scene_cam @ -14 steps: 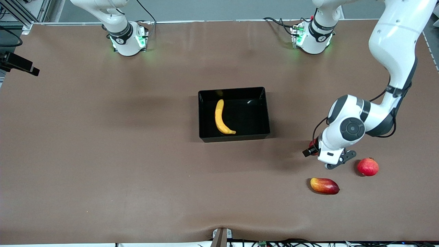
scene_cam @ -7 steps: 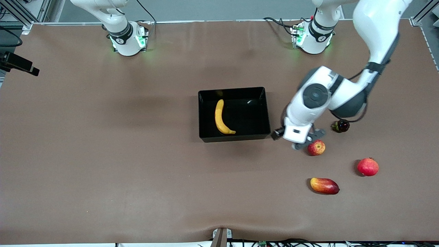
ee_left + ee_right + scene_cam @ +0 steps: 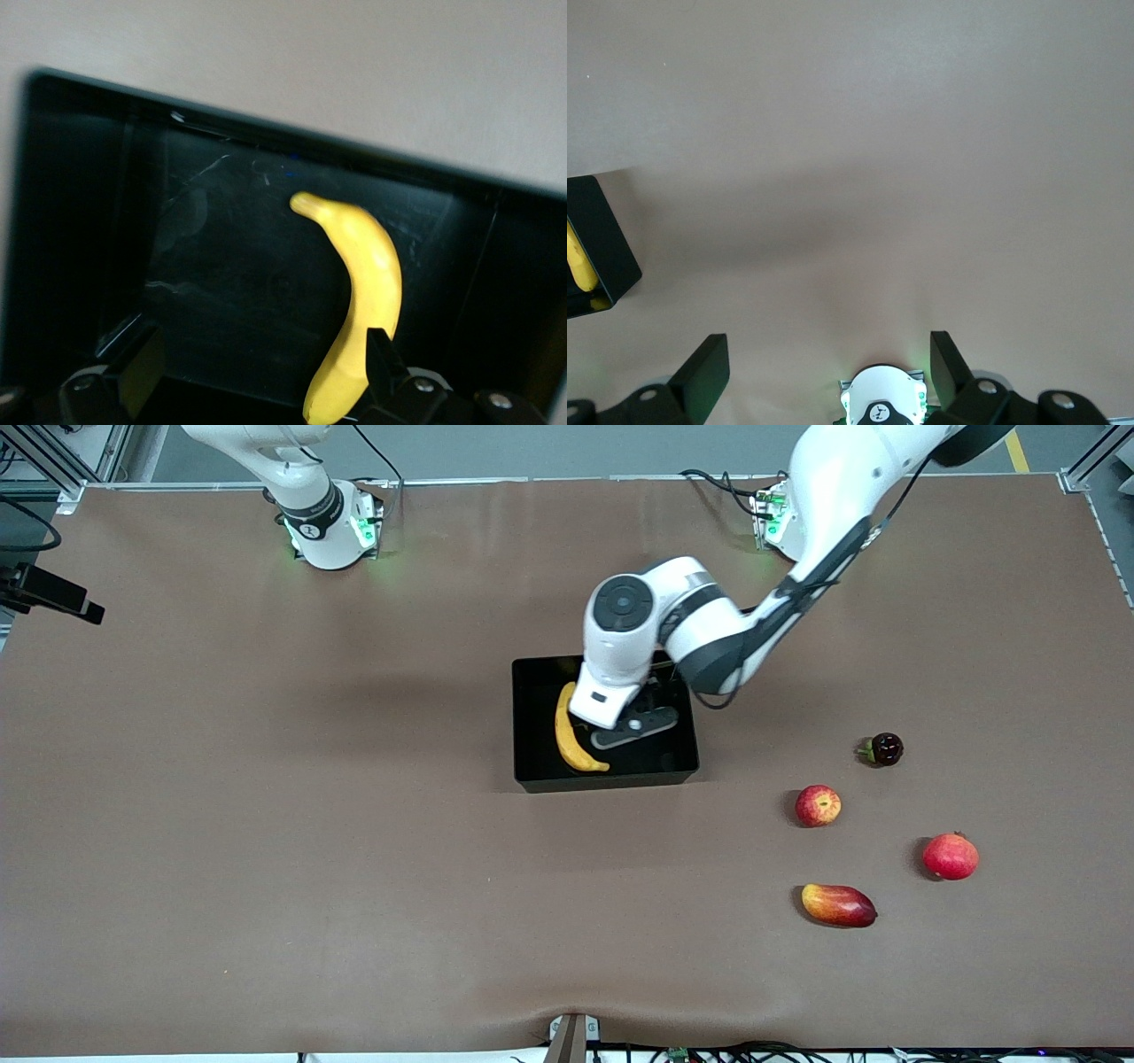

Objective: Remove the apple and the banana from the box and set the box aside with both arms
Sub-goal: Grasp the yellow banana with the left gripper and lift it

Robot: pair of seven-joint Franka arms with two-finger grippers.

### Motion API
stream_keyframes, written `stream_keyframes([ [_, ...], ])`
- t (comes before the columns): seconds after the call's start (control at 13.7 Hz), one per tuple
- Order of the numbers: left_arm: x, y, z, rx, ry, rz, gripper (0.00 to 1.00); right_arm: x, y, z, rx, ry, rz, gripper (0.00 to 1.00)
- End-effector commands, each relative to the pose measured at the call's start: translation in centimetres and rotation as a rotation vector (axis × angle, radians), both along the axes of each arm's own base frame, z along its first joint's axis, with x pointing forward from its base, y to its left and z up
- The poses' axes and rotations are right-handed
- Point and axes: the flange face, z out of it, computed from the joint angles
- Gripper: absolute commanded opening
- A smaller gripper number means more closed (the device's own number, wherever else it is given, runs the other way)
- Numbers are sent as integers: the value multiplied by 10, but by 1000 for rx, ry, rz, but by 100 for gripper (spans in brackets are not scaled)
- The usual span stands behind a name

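Hovering over the box (image 3: 682,762), the left gripper (image 3: 257,376) has jaws spread, empty, above the banana (image 3: 363,301).

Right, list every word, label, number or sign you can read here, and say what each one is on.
None can be read.
Round marks on the arm bases and: too small to read.
The black box, banana and apple carry no text.

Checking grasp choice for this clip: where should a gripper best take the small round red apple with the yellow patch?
Probably from straight above, fingers closing across the middle of the small round red apple with the yellow patch: it sits alone on the brown table, with no fruit touching it.
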Motion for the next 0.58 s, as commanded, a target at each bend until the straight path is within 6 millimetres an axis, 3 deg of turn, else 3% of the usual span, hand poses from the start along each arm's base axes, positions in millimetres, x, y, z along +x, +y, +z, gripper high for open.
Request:
stream_keyframes([
  [0.0, 3, -20, -35, -23, -4, -19, 100, 16, -3, -22, 14, 49, 0, 100],
  [0.29, -14, -44, -83, -46, -42, -15, 100, 23, -6, -37, 11, 79, -5, 100],
  [0.44, -18, -50, -102, -61, -66, -19, 100, 33, -7, -59, 6, 118, -5, 100],
  [0.51, -21, -52, -109, -60, -65, -26, 91, 35, -7, -63, 6, 125, -7, 100],
])
